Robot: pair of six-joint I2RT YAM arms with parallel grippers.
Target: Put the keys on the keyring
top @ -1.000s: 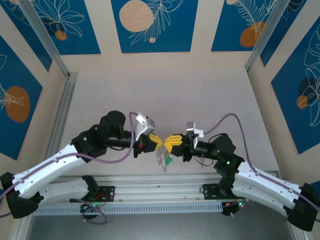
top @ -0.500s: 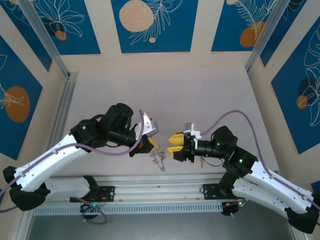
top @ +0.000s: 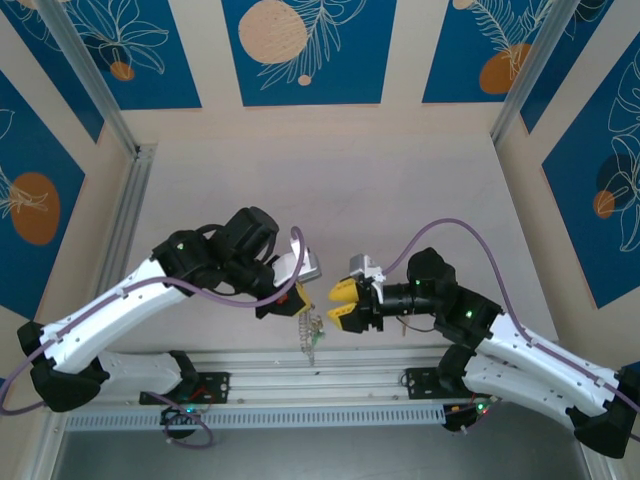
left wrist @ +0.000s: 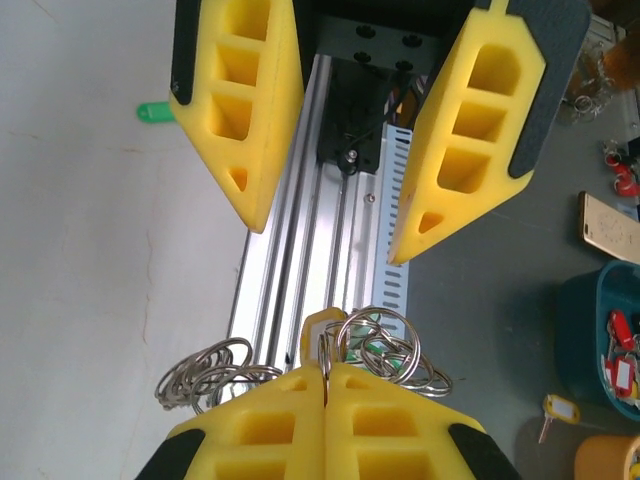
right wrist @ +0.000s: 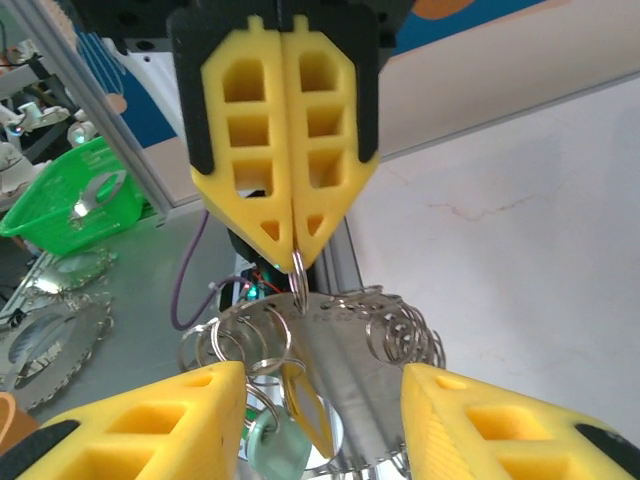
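My left gripper (top: 303, 300) is shut on one silver split ring of the keyring (left wrist: 390, 345) bunch, which dangles below it over the table's near edge (top: 310, 338). In the right wrist view that ring (right wrist: 298, 275) carries a thin metal plate (right wrist: 400, 350) hung with more rings, a yellow key tag (right wrist: 305, 400) and a pale green one (right wrist: 270, 445). The keys' metal blades are hidden. My right gripper (top: 338, 303) stands open just right of the bunch, its fingers (right wrist: 140, 420) on either side, touching nothing. The left wrist view has it open (left wrist: 328, 240) above the pinched ring (left wrist: 325, 350).
The aluminium rail (left wrist: 300, 290) at the table's near edge runs below the bunch. A small green piece (left wrist: 155, 110) lies on the table. Off the table are a blue bin (left wrist: 610, 340), a yellow-tagged key (left wrist: 555, 410) and a green basket (right wrist: 80, 200).
My right gripper has opened and drawn back from the left one. The left gripper, still shut, has carried the bunch nearer the front rail.
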